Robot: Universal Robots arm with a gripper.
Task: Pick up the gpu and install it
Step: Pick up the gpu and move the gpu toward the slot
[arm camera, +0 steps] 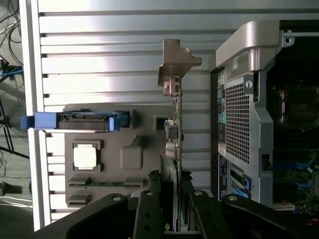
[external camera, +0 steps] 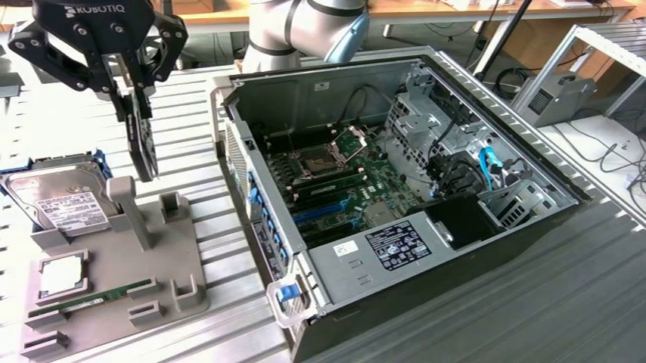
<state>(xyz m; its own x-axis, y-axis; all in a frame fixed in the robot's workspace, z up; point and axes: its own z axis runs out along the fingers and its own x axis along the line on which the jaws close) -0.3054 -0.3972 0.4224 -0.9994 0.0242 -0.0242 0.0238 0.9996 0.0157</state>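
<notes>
- Slatted metal table (external camera: 485, 318): seen under everything in both views.
- Open computer case (external camera: 404, 189): laid on its side at the exterior view's right. The motherboard (external camera: 374, 185) is exposed in the exterior view. From the wrist view the perforated rear panel (arm camera: 237, 124) is seen instead.
- Robot arm (external camera: 302, 26): seen at the far side, behind the case.
- Grey fixture (external camera: 166, 257): set on the table at the exterior view's left, just beside the case.
- Gripper (external camera: 131, 79): hung above the fixture's far end. Its fingers (arm camera: 149, 214) are clamped on the gpu, one on each face, which is plainest from the wrist view.
- gpu (external camera: 144, 147): held upright in the air, its lower end near the fixture's tall post and outside the case. It is seen edge-on from the wrist, with the silver bracket (arm camera: 174, 64) at the end away from the fingers.
- Hard drive (external camera: 60, 200): seated in a blue caddy at the fixture's far left.
- CPU (external camera: 63, 276): laid flat, nearer than the drive.
- RAM stick (external camera: 91, 299): stood on its long edge in the fixture just beside the CPU, on its near side.
</notes>
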